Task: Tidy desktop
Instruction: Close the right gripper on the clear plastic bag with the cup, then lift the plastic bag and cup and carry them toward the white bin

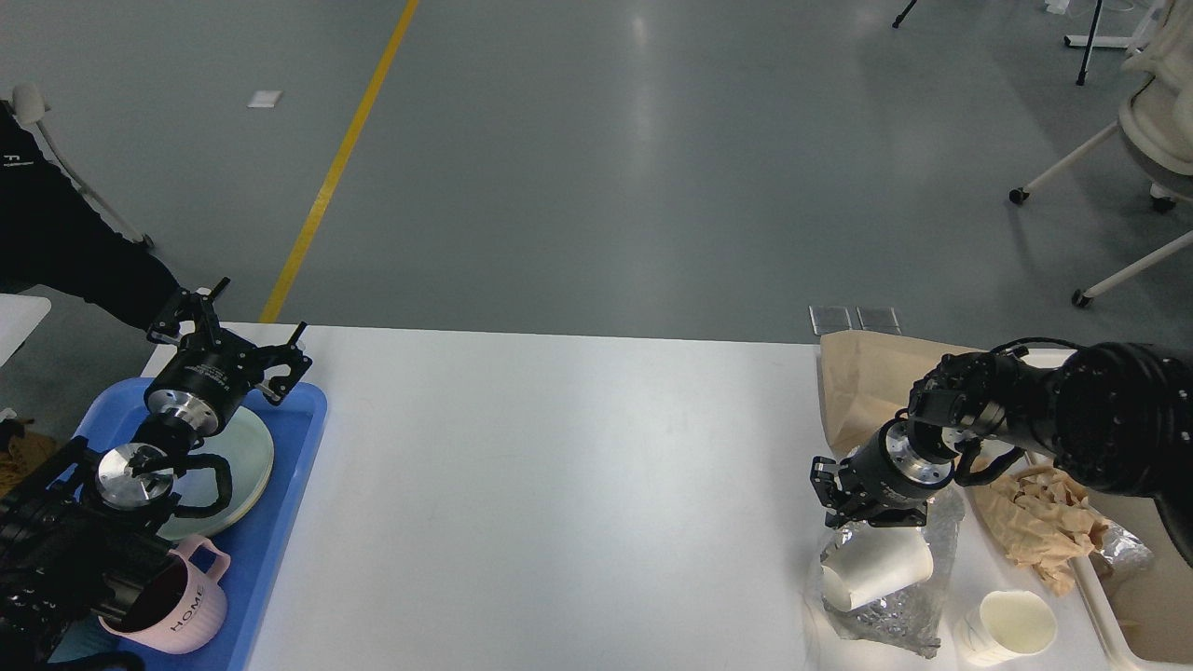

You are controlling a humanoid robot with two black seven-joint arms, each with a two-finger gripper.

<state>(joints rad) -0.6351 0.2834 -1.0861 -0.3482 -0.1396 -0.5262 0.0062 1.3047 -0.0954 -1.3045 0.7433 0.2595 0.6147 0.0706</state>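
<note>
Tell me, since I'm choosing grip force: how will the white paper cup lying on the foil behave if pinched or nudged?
The white paper cup looks thin-walled, so it probably crushes under a firm pinch. It lies on its side, so a nudge may roll it. The crinkled foil beneath would probably shift with it. The right tool is just above it.

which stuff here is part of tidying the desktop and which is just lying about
Part of the job:
desktop
paper cup on its side
upright paper cup
foil
crumpled brown paper
brown bag
blue tray
plate
pink mug
beige bin

Lying about:
chair
floor line
</note>
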